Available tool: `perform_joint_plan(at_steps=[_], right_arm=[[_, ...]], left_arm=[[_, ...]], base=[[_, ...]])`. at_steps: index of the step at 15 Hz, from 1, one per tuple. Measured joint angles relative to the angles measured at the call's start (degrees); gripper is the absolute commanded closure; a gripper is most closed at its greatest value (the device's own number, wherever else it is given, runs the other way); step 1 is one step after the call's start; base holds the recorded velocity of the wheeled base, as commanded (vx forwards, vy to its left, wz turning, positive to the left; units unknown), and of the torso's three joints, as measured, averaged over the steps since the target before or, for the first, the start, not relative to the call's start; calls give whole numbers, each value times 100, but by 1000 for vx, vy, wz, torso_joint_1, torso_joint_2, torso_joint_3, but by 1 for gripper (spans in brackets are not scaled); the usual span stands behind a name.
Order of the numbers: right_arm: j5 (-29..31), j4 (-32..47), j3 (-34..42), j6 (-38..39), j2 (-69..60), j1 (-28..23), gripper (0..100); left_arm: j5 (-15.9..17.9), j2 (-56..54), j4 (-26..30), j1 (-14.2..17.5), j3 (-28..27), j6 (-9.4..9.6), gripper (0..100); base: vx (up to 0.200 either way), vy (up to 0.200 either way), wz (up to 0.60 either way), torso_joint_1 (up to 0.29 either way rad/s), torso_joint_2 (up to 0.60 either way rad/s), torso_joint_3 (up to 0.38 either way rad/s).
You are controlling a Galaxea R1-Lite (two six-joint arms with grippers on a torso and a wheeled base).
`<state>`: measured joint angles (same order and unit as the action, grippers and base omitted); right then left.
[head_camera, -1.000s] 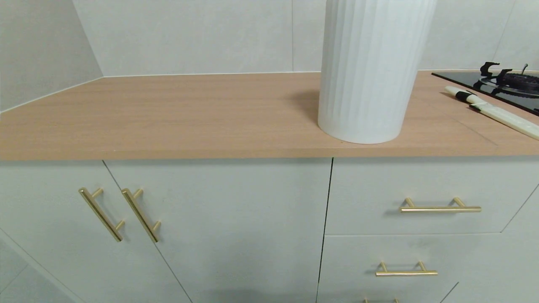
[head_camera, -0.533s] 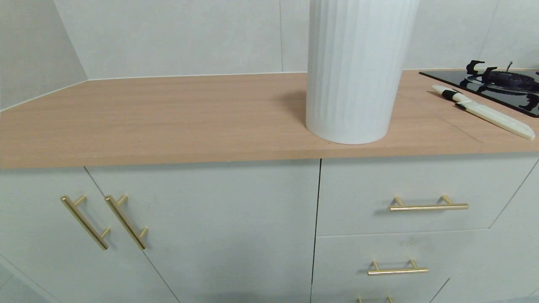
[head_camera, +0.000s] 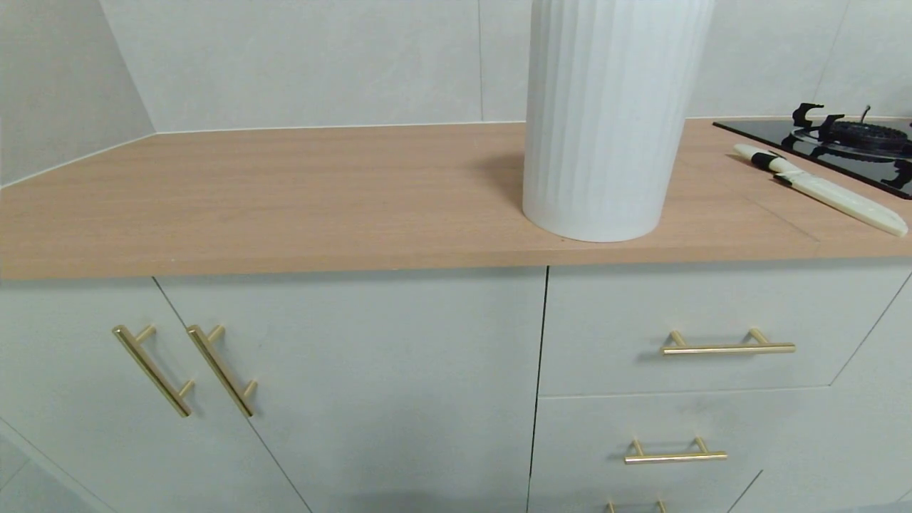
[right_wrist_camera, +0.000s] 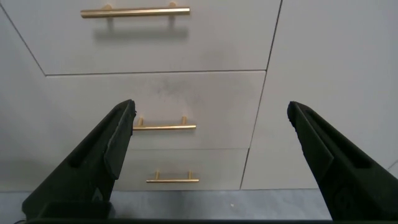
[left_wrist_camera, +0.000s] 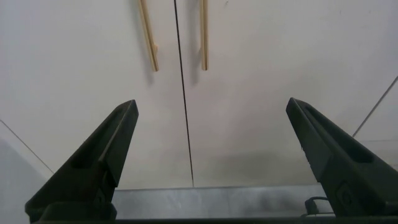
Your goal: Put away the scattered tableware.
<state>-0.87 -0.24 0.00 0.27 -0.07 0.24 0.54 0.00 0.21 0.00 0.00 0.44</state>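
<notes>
Left wrist view: the left gripper (left_wrist_camera: pixel 211 162) is wide open, with nothing between its two dark fingers (left_wrist_camera: pixel 93 168). It faces two white cupboard doors (left_wrist_camera: pixel 267 93). A thin dark line runs between the doors, and a gold handle (left_wrist_camera: pixel 148 34) sits on each side of that line.

Right wrist view: the right gripper (right_wrist_camera: pixel 211 158) is wide open too and holds nothing. It faces a stack of white drawers (right_wrist_camera: pixel 155 93). Each drawer has a gold bar handle (right_wrist_camera: pixel 135 11), one above the other.

From the head view, a brown wooden counter (head_camera: pixel 285 192) sits on top of the cupboard doors and the drawers. A tall white pot (head_camera: pixel 605 121) with ribbed sides stands upright near the front edge of the counter, above the drawers. A knife (head_camera: pixel 819 189) lies flat on the counter on the robot's right side of the pot, apart from it. Its blade is pale, and its grip is white with a black band. The grip end lies just beside a black stove top (head_camera: pixel 855 142) at the far right of the counter. The blade end points toward the front edge.
</notes>
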Motion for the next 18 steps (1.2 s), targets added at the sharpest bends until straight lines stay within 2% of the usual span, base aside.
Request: perform_joint_plan(at_steps=[10,18], right_arm=[[0,2,0,0,0,0,0],[0,0,0,-20,0,0,0]], left_arm=[[0,0,-2,0,0,0,0],[0,0,1,0,0,0,0]], base=[[0,-200,0,1,0,1],[0,0,0,0,0,0]])
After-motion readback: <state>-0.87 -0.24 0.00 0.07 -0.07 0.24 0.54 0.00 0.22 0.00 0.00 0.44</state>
